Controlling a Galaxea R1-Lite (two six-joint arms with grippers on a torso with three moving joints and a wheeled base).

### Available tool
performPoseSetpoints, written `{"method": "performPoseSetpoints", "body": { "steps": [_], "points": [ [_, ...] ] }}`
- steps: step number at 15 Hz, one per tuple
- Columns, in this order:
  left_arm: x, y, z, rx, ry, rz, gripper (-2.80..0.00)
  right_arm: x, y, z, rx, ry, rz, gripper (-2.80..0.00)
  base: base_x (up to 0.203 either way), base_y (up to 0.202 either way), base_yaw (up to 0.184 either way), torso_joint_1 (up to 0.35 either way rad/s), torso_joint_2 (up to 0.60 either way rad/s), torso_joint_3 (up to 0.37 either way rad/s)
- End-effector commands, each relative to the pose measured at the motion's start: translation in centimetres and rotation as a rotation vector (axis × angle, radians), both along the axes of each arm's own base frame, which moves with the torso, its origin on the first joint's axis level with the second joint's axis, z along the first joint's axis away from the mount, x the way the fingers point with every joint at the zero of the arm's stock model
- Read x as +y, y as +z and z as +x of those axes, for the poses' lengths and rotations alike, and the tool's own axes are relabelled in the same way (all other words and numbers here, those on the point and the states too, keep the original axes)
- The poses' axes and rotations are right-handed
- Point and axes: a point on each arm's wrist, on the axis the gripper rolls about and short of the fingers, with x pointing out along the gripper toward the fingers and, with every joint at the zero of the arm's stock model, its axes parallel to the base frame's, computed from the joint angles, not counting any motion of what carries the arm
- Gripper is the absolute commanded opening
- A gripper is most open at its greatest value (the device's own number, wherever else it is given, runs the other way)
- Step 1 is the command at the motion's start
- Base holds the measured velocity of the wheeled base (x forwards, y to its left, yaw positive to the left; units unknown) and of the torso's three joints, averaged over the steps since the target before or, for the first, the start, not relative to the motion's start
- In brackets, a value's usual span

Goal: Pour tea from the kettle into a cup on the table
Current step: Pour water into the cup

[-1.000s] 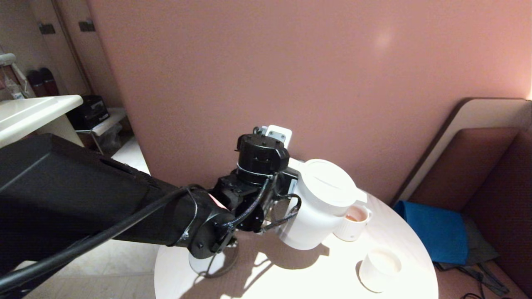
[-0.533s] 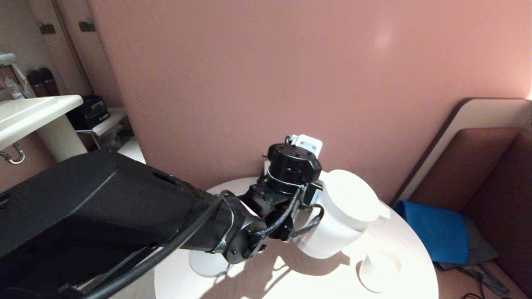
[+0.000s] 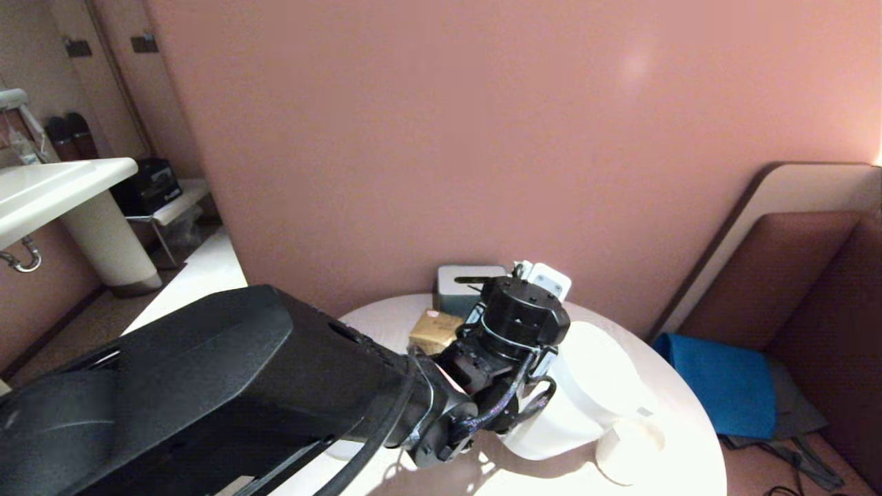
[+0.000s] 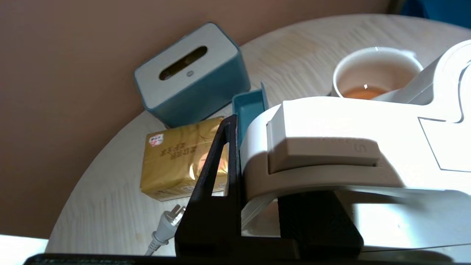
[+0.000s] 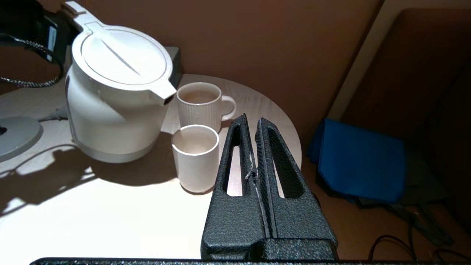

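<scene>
Left wrist view shows the left gripper (image 4: 257,206) clamped on the handle of the kettle (image 4: 331,147), whose spout hangs over the rim of the cup (image 5: 195,156) on the table (image 5: 92,217). Just behind the cup stands a ribbed mug (image 5: 200,105) holding reddish-brown tea (image 4: 358,92); behind the kettle lie a gold packet (image 4: 180,158) with unreadable print and a blue box (image 4: 191,86). Beside the cup, the right gripper (image 5: 253,125) hangs with fingers pressed together.

The gold packet (image 4: 180,160) bears small print, seemingly Chinese characters, too blurred to read; nothing else is legible
</scene>
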Motion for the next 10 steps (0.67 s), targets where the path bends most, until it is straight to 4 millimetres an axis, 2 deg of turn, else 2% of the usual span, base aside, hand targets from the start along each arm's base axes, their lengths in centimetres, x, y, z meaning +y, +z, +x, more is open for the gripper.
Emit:
{"method": "performPoseSetpoints", "body": {
  "steps": [1, 5, 10],
  "points": [
    [-0.59, -0.32, 0.18, -0.010, -0.003, 0.007, -2.80, 0.00, 0.01, 0.01, 0.001, -0.001, 0.000, -2.80, 0.000, 0.000, 0.000, 0.000, 0.00, 0.000],
    [-1.22, 0.17, 0.50, -0.053, -0.018, 0.047, -2.80, 0.00, 0.02, 0.01, -0.001, 0.001, 0.000, -2.80, 0.000, 0.000, 0.000, 0.000, 0.00, 0.000],
    [-1.11, 0.59, 0.42, -0.087, -0.037, 0.138, -2.80, 0.00, 0.02, 0.01, -0.001, -0.001, 0.000, -2.80, 0.000, 0.000, 0.000, 0.000, 0.00, 0.000]
  ]
}}
